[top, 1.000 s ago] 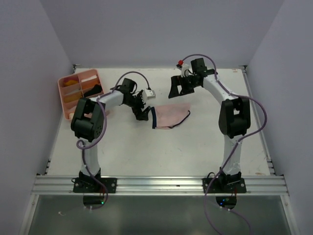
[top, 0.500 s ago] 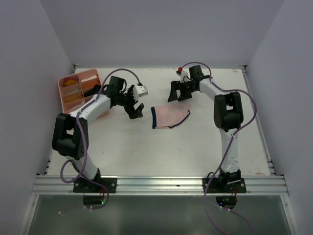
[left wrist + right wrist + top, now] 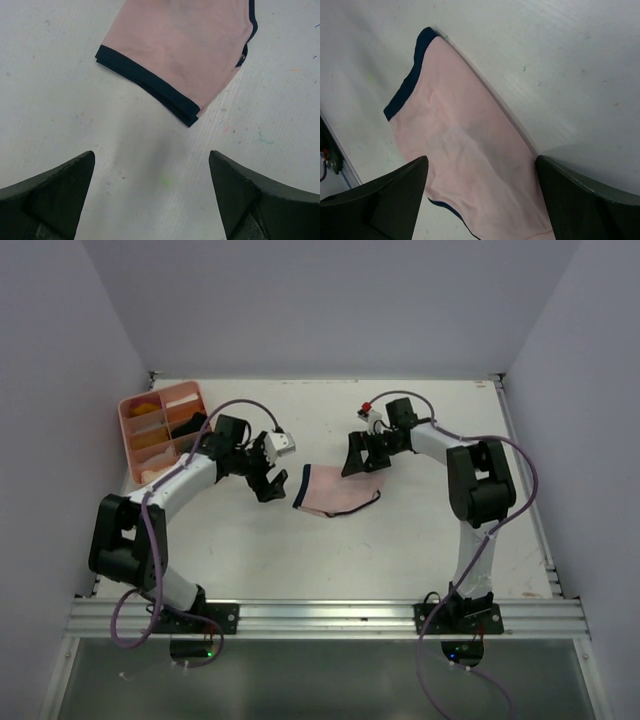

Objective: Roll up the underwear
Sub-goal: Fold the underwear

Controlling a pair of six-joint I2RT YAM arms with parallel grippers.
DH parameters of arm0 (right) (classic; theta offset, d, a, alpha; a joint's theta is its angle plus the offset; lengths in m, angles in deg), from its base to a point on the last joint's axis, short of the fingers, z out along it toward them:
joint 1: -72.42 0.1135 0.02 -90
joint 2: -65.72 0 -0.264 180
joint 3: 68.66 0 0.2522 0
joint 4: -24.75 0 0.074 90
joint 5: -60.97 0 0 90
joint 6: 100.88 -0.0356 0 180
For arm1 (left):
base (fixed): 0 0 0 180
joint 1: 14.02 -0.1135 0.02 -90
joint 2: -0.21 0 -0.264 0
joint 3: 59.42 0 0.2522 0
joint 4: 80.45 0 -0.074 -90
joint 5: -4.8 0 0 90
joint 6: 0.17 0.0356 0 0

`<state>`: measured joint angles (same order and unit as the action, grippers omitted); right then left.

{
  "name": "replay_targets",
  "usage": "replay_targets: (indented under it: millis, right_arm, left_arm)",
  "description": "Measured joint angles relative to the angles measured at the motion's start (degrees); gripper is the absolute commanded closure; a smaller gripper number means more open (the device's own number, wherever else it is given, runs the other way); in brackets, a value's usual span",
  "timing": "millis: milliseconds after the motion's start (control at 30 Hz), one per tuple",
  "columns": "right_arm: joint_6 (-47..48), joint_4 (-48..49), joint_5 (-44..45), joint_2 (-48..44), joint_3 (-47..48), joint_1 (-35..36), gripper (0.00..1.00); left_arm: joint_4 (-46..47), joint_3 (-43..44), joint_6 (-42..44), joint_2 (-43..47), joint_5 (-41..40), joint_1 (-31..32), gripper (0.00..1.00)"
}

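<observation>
**Pink garment flat at mid-table, both claws spread**

You have the pale pink cloth underwear with thin dark edging (image 3: 335,492) lying flat on the white table (image 3: 300,560), roughly midway between the two arms. Its dark waistband (image 3: 147,80) forms the left edge. The thin dark trim runs along the near and right sides. The cloth is not rolled; it looks folded over on itself, with the band doubled at the left edge.

Your left gripper (image 3: 270,478) sits just left of the garment, apart from it. In the left wrist view its two dark fingers (image 3: 50,195) stand wide apart with bare table between them, and the waistband lies ahead of the tips. Nothing is in this claw.

Your right gripper (image 3: 362,462) is at the garment's far right corner. In the right wrist view its fingers (image 3: 585,195) are also spread wide, and the pink cloth passes beneath the gap between them. You cannot tell from these views whether the tips touch the fabric. The cloth is not pinched.

A pink plastic compartment tray (image 3: 133,440) rests at the far left of the table, well apart from the garment. It holds yellowish and dark items too small to identify.
</observation>
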<state>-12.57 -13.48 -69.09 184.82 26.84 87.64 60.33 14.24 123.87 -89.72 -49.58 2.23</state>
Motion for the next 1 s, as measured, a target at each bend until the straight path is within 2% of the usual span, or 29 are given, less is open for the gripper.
replay_targets:
  millis: [133, 333, 600, 733, 900, 1000]
  right_arm:
    - [-0.09, 0.70, -0.42, -2.19, -3.58, 2.36, 0.06]
    - [-0.52, 1.64, -1.01, -1.79, -3.41, 6.32, 0.06]
    - [-0.76, -1.79, 0.02, 1.16, 2.54, 8.41, 0.03]
    - [1.42, -5.77, 3.15, 1.14, 5.29, 8.26, 0.02]
    - [2.47, -8.11, 4.17, 0.72, 11.47, 8.24, 0.11]
    - [1.29, -7.85, 2.60, 0.39, 13.46, 8.37, 0.23]
  left_arm:
    - [0.55, -4.79, -0.37, 4.55, 0.35, 0.09, 0.00]
    - [0.74, -12.15, 2.19, 12.87, -0.44, 2.36, 0.00]
    - [4.81, -24.11, 13.25, 28.11, -6.03, 6.01, 0.00]
    - [5.01, -24.96, 21.84, 28.87, -4.92, 6.01, 0.00]
    - [5.03, -25.05, 32.37, 26.23, -3.85, 8.87, 0.21]
    - [5.62, -24.96, 37.62, 23.02, -3.52, 11.30, 0.40]
